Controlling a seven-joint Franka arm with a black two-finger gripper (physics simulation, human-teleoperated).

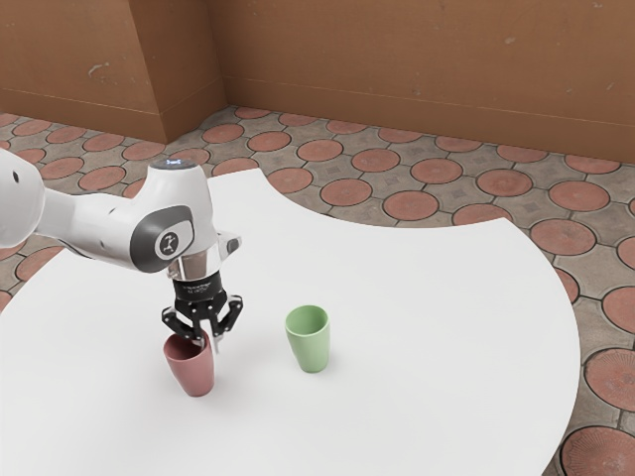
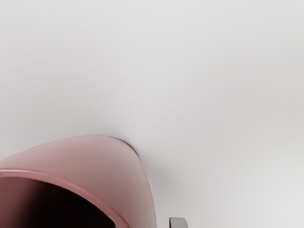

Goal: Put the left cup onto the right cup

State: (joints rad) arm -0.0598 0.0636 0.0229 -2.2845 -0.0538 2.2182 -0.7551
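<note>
Left cup: dusty-red, smooth, matte, tapering toward the base. It stands upright on the worktop, nearest the exterior view's lower edge.
Left cup, wrist view: this view adds a rounded rim and a dark interior directly under the hand. The cup's bottom is out of sight.
Gripper: black, pointing straight down at the left cup's rim, on the side facing the right cup. Apart or clamped: cannot tell.
Arm: glossy white shells with grey joints.
Right cup: pale green, same tapered shape, upright with its mouth open. It stands apart from the left cup, toward the exterior view's right.
Worktop: plain white, flat, with a curved edge.
Floor: round terracotta tiles in grey grout.
Wall: brown panels.
</note>
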